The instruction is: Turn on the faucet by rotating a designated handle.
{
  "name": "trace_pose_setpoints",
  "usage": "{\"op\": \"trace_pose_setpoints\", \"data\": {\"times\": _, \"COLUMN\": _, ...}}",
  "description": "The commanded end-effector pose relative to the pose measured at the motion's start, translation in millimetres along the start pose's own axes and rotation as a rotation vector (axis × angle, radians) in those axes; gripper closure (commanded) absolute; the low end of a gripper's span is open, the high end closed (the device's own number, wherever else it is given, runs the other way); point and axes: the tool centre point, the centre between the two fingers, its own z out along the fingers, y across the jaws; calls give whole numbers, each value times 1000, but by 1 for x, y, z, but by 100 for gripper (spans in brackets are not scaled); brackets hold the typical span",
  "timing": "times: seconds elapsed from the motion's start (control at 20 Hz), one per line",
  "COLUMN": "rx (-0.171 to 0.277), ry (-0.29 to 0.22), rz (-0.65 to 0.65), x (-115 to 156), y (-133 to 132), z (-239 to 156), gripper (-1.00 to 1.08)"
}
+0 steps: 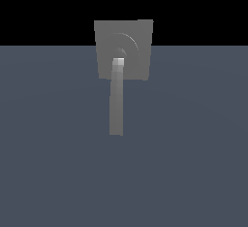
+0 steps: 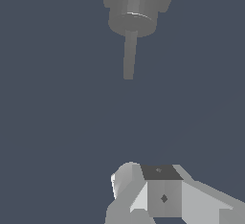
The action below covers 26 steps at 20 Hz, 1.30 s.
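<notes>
The faucet (image 1: 138,37) is a small matte grey square plate with raised round rings, standing at the far middle of the exterior view. Its handle (image 1: 116,105), a long slim grey bar with a paler rounded end at the rings, reaches from the plate toward the camera. In the wrist view the faucet (image 2: 133,24) shows its round rings and the handle (image 2: 128,58) points toward my gripper (image 2: 141,173). The gripper is well apart from the handle's tip, with bare floor between them. Its two fingers stand together with no gap and hold nothing. The arm does not show in the exterior view.
A flat dull blue-grey floor (image 1: 193,148) spreads all around the faucet. Behind the plate's upper part the background is black (image 1: 38,8). No other objects show.
</notes>
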Motion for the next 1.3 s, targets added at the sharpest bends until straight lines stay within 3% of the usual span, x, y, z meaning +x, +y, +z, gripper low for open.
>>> {"op": "trace_pose_setpoints", "data": {"times": 0.0, "rx": 0, "ry": 0, "rz": 0, "x": 0, "y": 0, "z": 0, "gripper": 108}}
{"op": "trace_pose_setpoints", "data": {"times": 0.75, "rx": -23, "ry": -20, "rz": -53, "x": 3, "y": -11, "z": 1, "gripper": 108}}
{"op": "trace_pose_setpoints", "data": {"times": 1.0, "rx": -80, "ry": -2, "rz": -91, "x": 4, "y": -9, "z": -2, "gripper": 108}}
{"op": "trace_pose_setpoints", "data": {"times": 1.25, "rx": -189, "ry": 27, "rz": -162, "x": 6, "y": -6, "z": -8, "gripper": 108}}
